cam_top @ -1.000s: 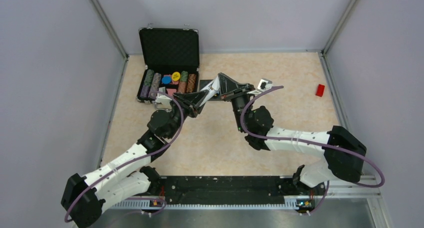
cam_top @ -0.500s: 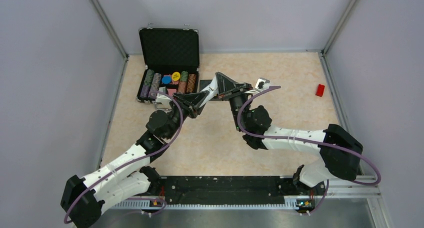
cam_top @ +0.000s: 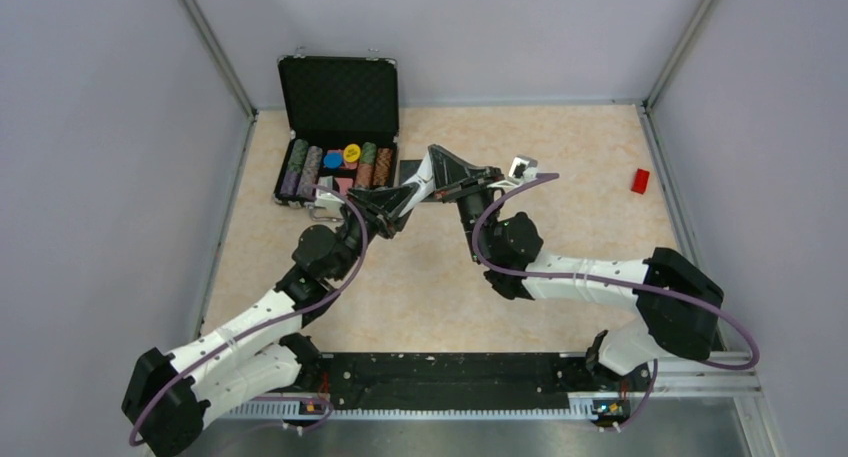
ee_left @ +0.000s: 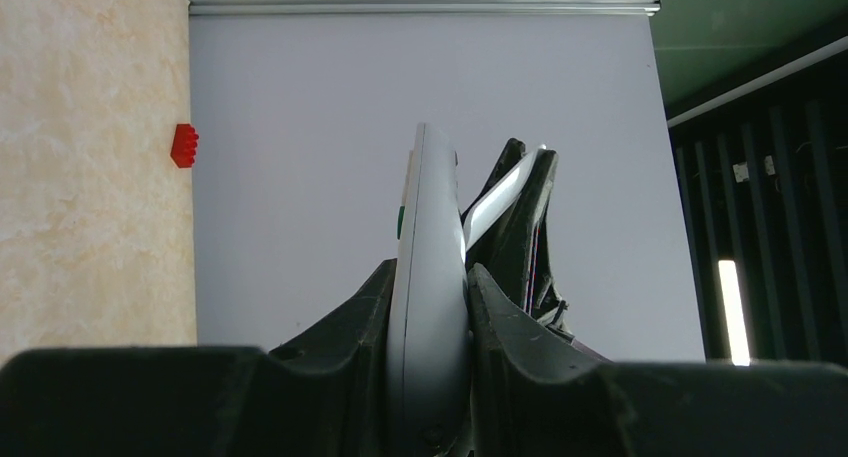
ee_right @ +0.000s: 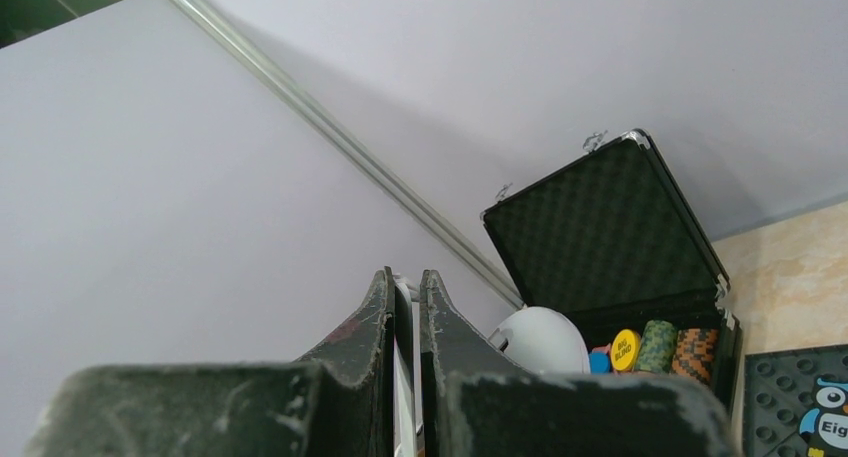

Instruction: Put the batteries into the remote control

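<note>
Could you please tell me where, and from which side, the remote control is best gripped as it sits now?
Probably the free far end of the remote control, beyond the left gripper, whose fingers already clamp its near part. It is thin and flat, seen edge-on, so I would come in from past its tip and pinch across the two broad faces.

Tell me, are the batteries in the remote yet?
Not yet. Done: the slim white plastic remote control is clamped in the left gripper. In hand: the right gripper pinches a thin white piece beside it, perhaps its cover. To do: no batteries show in any view, so loading remains.
</note>
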Controlling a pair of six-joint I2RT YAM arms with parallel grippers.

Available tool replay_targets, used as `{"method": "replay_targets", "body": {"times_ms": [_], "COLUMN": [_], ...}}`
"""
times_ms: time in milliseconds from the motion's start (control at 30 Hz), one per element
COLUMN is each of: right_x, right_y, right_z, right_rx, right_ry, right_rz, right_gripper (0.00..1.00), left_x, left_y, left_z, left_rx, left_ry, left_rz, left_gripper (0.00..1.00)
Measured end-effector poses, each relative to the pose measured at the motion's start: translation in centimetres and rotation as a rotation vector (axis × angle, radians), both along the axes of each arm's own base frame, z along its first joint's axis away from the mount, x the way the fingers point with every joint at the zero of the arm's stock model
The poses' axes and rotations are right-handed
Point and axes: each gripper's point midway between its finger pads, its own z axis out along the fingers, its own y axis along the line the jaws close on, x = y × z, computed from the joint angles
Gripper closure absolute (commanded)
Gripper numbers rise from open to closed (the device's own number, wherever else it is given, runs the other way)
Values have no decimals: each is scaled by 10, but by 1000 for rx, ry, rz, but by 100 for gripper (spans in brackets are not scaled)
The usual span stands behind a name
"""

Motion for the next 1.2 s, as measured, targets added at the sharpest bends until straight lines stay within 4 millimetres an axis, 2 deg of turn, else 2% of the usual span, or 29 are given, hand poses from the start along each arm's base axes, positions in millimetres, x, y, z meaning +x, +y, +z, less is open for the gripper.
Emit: {"method": "replay_targets", "body": {"times_ms": [533, 1200], "right_x": [-12, -11], "right_y": [0, -14], "right_z": [6, -8], "right_rx": [-44, -42], "right_ry": [-42, 50], "right_rz": [-46, -155], "right_gripper": [100, 95], "left_x": [0, 6], "left_y": [-4, -16], "left_z": [6, -5], "left_rx": [-24, -7], "left_ry": [-26, -24], "left_rz": [-13, -40], "left_gripper": [100, 100]}}
